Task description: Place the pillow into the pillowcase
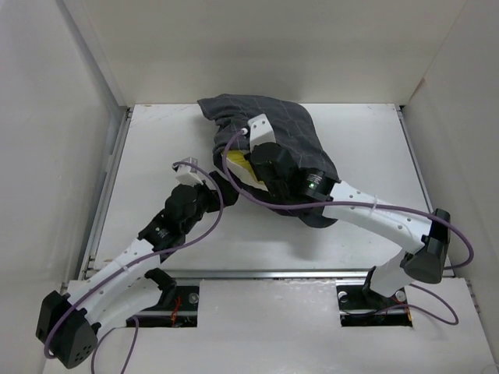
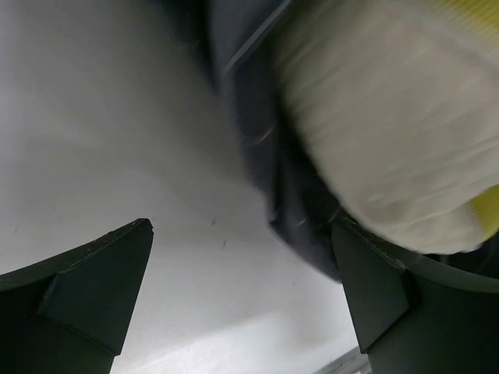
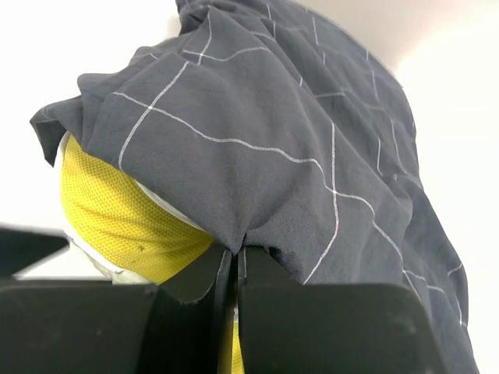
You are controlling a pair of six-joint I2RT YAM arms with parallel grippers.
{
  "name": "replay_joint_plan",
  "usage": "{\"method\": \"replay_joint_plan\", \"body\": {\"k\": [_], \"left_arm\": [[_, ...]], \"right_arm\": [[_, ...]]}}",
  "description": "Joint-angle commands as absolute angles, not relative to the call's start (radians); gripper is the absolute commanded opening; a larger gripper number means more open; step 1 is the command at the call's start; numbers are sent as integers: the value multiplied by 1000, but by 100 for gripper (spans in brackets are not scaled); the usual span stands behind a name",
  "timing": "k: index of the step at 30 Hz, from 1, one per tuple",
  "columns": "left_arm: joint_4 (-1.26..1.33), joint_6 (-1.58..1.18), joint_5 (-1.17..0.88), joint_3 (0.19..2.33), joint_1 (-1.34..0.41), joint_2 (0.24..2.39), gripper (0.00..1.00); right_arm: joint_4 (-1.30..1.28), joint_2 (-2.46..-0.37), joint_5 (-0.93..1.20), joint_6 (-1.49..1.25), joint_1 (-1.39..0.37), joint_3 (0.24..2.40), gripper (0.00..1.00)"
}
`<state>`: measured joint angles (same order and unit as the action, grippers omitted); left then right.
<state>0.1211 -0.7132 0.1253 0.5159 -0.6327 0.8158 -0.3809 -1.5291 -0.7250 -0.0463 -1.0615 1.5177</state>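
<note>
The pillow [image 1: 238,166] is held up over the far middle of the desk [image 1: 156,148], almost wholly inside the pillowcase [image 1: 284,128]. From above, only a small yellow and cream end shows at the case's near-left opening. In the right wrist view that end is a rounded yellow mesh bulge with a cream rim, poking out from under the dark grey checked cloth. The cloth drapes over it in loose folds and runs off to the far right. The right gripper [image 3: 234,261] sits at the opening, its jaws clenched on a pinched fold of the pillowcase edge, with the cloth drawn into a small peak between them. In the left wrist view the cream, textured end of the pillow fills the upper right, with a bit of yellow at the right edge. The blurred dark edge of the case runs beside and below it. The left gripper [image 2: 242,224] sits well above the desk at the near left of the opening. Its jaws are released and spread wide, with white desk and the dark edge of the case showing between them. The jaw on that view's right sits just under the pillow's end, and whether it touches cannot be told. From above, the 2 arms converge on the opening, the right one reaching across the case. White walls [image 1: 62,117] stand on 3 sides.
</note>
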Motion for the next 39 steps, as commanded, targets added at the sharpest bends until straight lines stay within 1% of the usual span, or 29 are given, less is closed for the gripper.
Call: {"method": "replay_joint_plan", "body": {"k": [1,7,9,14,16,17,23,27,29,30,31,32,33,34,35,37,39], "left_arm": [[319,-640,132,521,-632,839,100],[319,-620,84,558,-623,986,100],[284,-629,84,569,-623,1020,100],[340,-649,64,539,-623,1000,100],[408,-649,64,503,-623,986,100],[441,-660,75,503,-623,986,100],[545,-669,49,517,-623,1009,100],[500,-699,113,590,-623,1104,100],[486,-699,123,636,-623,1185,100],[486,-690,123,650,-623,1212,98],[503,-690,123,664,-623,1238,93],[494,-681,123,698,-623,1287,86],[476,-681,123,715,-623,1307,36],[453,-681,123,730,-612,1319,12],[433,-681,123,741,-612,1319,0],[417,-667,132,723,-612,1284,0],[405,-658,141,652,-612,1168,0]], "right_arm": [[-370,-1537,-724,-20,-1066,1597,0],[-408,-1578,-724,-32,-1066,1690,0],[-408,-1589,-752,-41,-1066,1730,0],[-477,-1627,-776,-60,-1057,1854,0],[-498,-1637,-744,-60,-1057,1882,0],[-509,-1637,-714,-70,-1057,1882,0],[-558,-1646,-704,-115,-1057,1858,0],[-558,-1646,-649,-155,-1057,1847,0],[-558,-1646,-617,-167,-1057,1847,0],[-567,-1646,-617,-167,-1057,1836,0],[-568,-1635,-617,-181,-1057,1836,0],[-568,-1626,-603,-181,-1057,1827,0],[-568,-1626,-603,-190,-1057,1812,0],[-568,-1617,-603,-190,-1057,1803,0],[-568,-1617,-620,-190,-1057,1793,0],[-568,-1617,-684,-190,-1057,1754,0],[-578,-1647,-716,-202,-1057,1740,0]]}}
